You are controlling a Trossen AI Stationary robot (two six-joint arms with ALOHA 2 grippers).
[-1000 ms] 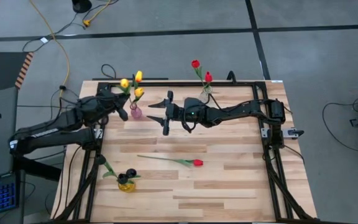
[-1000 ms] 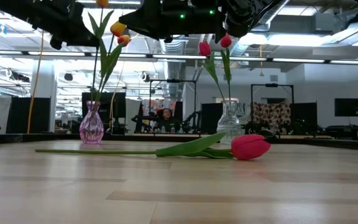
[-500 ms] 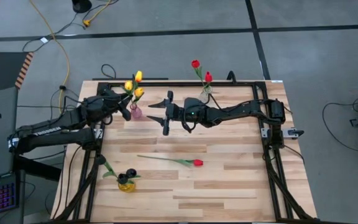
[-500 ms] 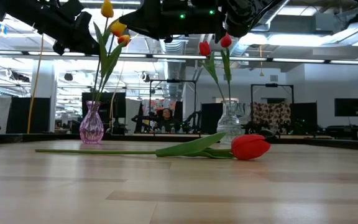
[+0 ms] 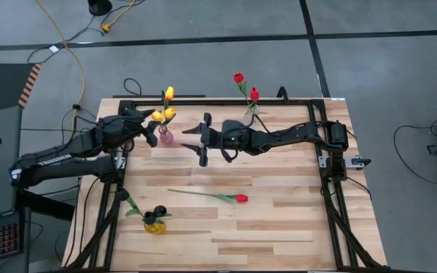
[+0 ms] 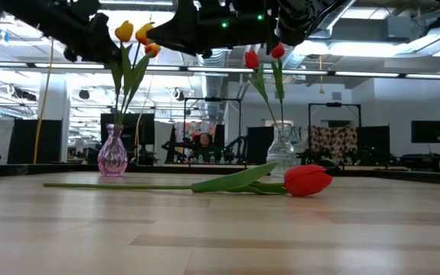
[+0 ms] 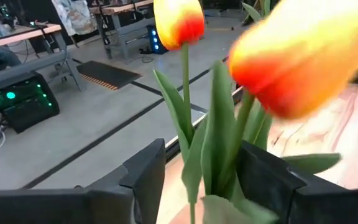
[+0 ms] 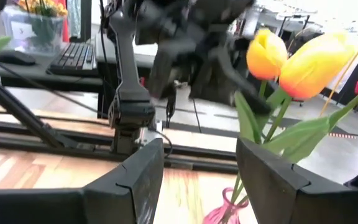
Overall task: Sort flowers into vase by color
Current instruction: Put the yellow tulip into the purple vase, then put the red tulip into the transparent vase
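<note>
Three yellow-orange tulips [image 5: 163, 114] stand with their stems in a small pink vase [image 6: 112, 153] at the far left. My left gripper [image 7: 194, 186] is open up at their stems and leaves [image 7: 219, 155], which rise between its fingers. My right gripper [image 5: 192, 139] hovers open just right of the pink vase, with nothing between its fingers. Two red tulips [image 5: 246, 86] stand in a clear vase [image 6: 283, 149] at the far middle. One red tulip [image 5: 241, 198] lies flat on the table. Near-black tulips sit in a yellow vase [image 5: 155, 226] at the near left. My left gripper stands open around the yellow tulips' stems, coming level from the table's left. A leaf [image 7: 232, 168] lies close against one finger [image 7: 266, 183]; whether they touch, I cannot tell. The tulips stand in the pink vase on their own.
A black frame [image 5: 203, 98] runs along the table's far and side edges. The wooden tabletop [image 5: 279, 227] is bare at the near right. Beyond the table the low view shows a workshop with a person far off.
The yellow tulip at my left gripper has sunk down into the pink vase. Its head, earlier above the other two, now sits level with them beside the gripper. My right gripper has sunk slightly.
</note>
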